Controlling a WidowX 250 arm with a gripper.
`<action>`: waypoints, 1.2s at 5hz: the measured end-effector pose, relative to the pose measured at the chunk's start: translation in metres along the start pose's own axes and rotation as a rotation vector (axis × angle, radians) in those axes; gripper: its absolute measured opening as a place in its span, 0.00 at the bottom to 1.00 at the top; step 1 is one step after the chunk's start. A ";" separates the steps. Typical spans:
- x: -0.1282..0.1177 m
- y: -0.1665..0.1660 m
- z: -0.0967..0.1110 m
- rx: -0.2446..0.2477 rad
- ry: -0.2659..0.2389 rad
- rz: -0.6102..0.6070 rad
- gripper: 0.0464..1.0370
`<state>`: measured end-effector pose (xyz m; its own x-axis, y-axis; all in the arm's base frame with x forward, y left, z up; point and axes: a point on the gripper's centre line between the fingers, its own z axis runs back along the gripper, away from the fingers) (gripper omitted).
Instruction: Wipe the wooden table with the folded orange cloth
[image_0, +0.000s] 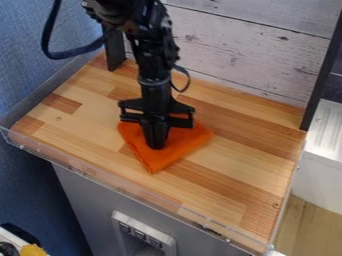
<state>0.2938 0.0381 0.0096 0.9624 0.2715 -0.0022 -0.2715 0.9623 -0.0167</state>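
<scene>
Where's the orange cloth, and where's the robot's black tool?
Orange cloth (157, 160): camera view, on the cloth near its front corner.
Black tool (157, 145): camera view, at its lower tip, over the cloth.

Here I am in what looks like a robot lab, my wooden worktop (244, 172) edged with a clear plastic lip (120, 190), whitewashed planks (254, 52) standing up behind it, a blue fabric-like wall (27, 70) to one side, a grey panel (80, 200) right below
</scene>
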 end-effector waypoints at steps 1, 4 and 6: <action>0.022 0.017 0.000 -0.012 -0.007 -0.063 0.01; 0.071 0.063 0.002 -0.007 -0.002 -0.203 0.01; 0.089 0.077 0.004 0.022 -0.007 -0.261 0.01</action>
<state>0.3582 0.1363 0.0116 0.9999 0.0144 0.0059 -0.0145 0.9999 0.0063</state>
